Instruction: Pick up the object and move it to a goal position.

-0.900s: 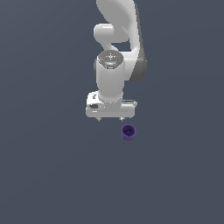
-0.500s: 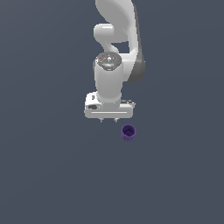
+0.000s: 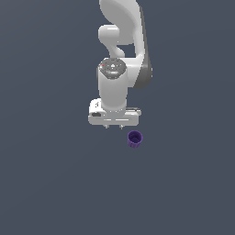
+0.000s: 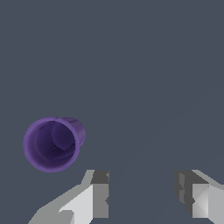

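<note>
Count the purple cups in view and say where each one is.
1. The small dark-purple ribbed cup stands upright on the grey floor, beside the open gripper, outside its fingers. None seems hidden.

Flat, even, dim light over the table (image 3: 46,183), hardly any shadows, no glare; renders crisp yet blocky, the arm (image 3: 120,27) brightest toward twelve o'clock.

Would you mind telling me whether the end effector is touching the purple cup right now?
Apart. In the wrist view, bare floor separates the purple cup from the open end effector, and nothing lies between its fingers.
</note>
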Motion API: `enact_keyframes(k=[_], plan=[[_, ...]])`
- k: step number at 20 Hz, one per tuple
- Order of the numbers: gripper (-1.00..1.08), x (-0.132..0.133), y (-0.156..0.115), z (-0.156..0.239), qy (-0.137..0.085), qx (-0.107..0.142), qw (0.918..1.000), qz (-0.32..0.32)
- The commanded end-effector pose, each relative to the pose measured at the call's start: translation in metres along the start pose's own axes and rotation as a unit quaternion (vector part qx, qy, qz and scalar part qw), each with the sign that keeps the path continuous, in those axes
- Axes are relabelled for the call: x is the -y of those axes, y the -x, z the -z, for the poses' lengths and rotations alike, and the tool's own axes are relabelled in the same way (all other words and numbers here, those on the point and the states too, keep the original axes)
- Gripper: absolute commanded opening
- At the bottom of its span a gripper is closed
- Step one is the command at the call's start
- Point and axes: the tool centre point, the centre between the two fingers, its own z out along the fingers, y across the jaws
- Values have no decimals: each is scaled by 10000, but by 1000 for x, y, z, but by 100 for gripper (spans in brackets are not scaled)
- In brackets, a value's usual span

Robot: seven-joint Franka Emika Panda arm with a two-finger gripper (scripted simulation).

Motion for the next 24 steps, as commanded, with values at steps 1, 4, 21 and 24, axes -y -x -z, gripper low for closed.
enact_keyframes(k=[1,4,21,24], plan=[[28,1,-1,-4,-55,111,9999,-110],[28,2,-2,-10,-150,297,9990,-291],[28,30,-5,-56,-1077,2047,9585,-1666],[28,37,-4,-62,-1256,2385,9448,-1861]])
